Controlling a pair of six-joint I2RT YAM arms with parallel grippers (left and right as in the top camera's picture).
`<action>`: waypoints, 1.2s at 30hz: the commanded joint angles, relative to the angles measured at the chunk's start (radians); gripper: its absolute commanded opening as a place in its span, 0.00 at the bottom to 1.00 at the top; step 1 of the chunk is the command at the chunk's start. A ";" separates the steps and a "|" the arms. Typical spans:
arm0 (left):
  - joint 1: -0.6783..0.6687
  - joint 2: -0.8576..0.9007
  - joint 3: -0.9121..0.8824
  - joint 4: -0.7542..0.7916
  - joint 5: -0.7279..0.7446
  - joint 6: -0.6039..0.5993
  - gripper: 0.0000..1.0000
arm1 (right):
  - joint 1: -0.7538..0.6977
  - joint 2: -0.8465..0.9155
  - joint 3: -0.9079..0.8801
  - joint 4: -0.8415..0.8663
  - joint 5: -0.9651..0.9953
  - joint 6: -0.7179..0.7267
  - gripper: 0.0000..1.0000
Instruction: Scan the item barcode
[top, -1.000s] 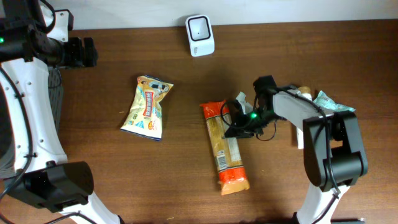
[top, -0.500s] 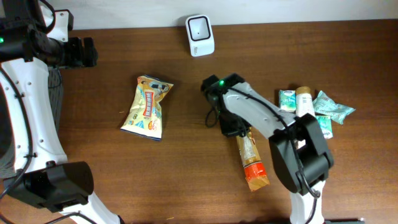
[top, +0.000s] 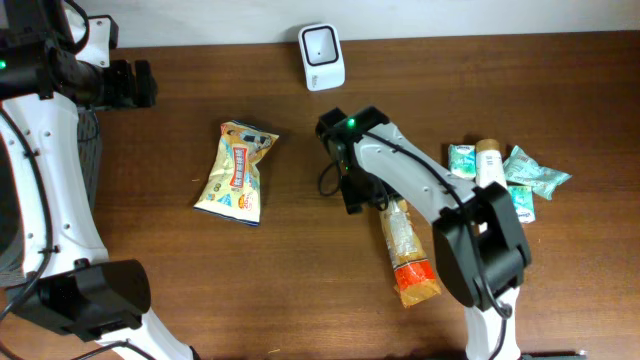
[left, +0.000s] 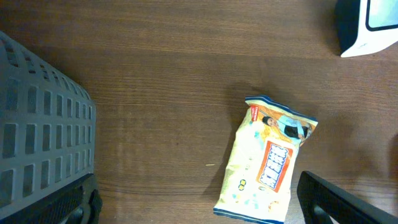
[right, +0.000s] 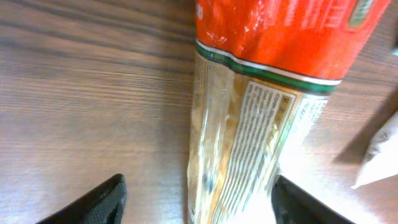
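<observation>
One packet between parted right jaws

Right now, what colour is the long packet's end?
Orange-red; the long packet shows best in the right wrist view.

Nothing was actually readable, tbh. The long orange-and-clear packet had a white panel of fine print running down its side, but it was way too blurred to make out a word. The yellow snack bag carried an orange band with lettering, too small to read.
</observation>
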 joint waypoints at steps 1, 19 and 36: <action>0.000 -0.004 0.008 0.002 0.000 -0.009 0.99 | -0.051 -0.108 0.034 -0.011 -0.007 -0.042 0.80; 0.000 -0.004 0.008 0.002 0.000 -0.009 0.99 | -0.548 -0.058 -0.643 0.637 -0.821 -0.573 0.75; 0.000 -0.004 0.008 0.002 0.000 -0.009 0.99 | -0.473 -0.087 -0.441 0.457 -0.748 -0.520 0.04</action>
